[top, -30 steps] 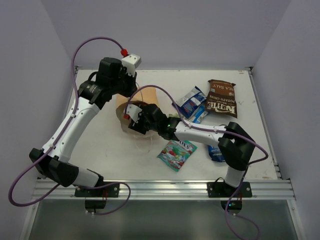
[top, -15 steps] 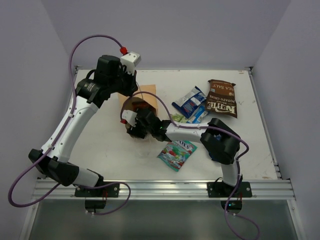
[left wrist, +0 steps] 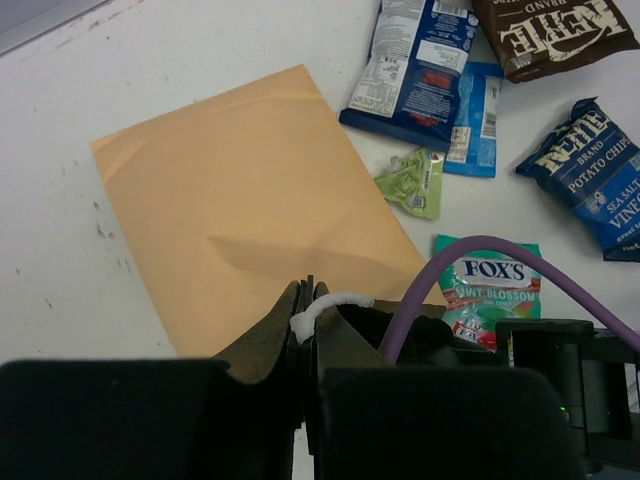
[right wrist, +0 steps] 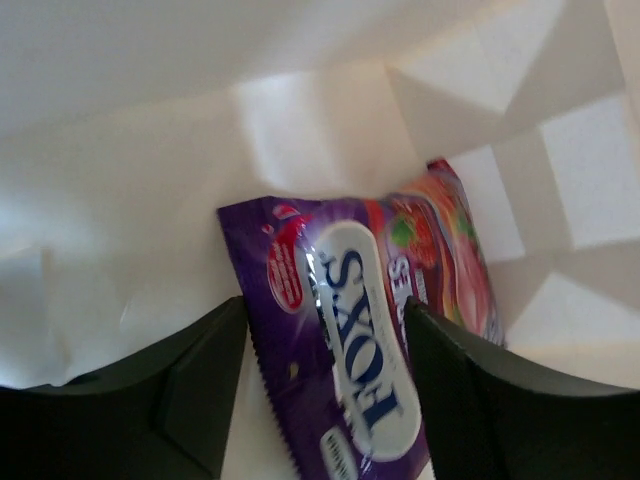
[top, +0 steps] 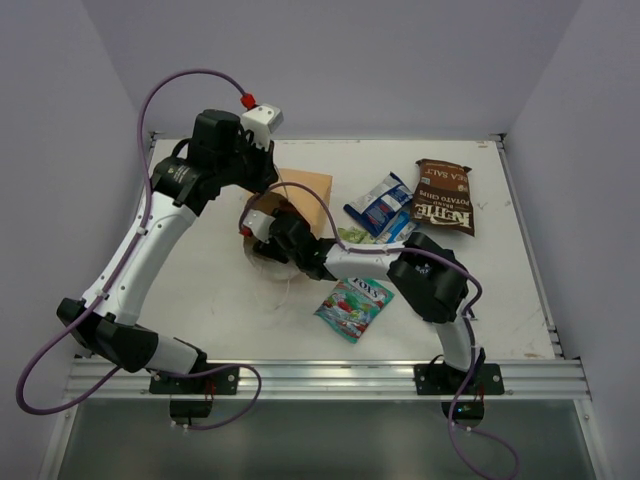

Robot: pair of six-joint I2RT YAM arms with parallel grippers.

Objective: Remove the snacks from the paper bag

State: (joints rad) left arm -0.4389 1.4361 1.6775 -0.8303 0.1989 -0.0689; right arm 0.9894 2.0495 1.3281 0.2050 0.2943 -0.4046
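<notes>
Inside the paper bag, purple candy bag loose between prongs of the wide-open right claw.

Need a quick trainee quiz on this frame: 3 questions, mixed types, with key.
1. True or false: the right gripper is reaching inside the paper bag.
2. What colour is the candy bag lying between its open fingers? A teal, B purple, C brown.
3. Short answer: which gripper is pinching the paper bag's handle?

Key: 1 true; 2 B; 3 the left gripper.
</notes>
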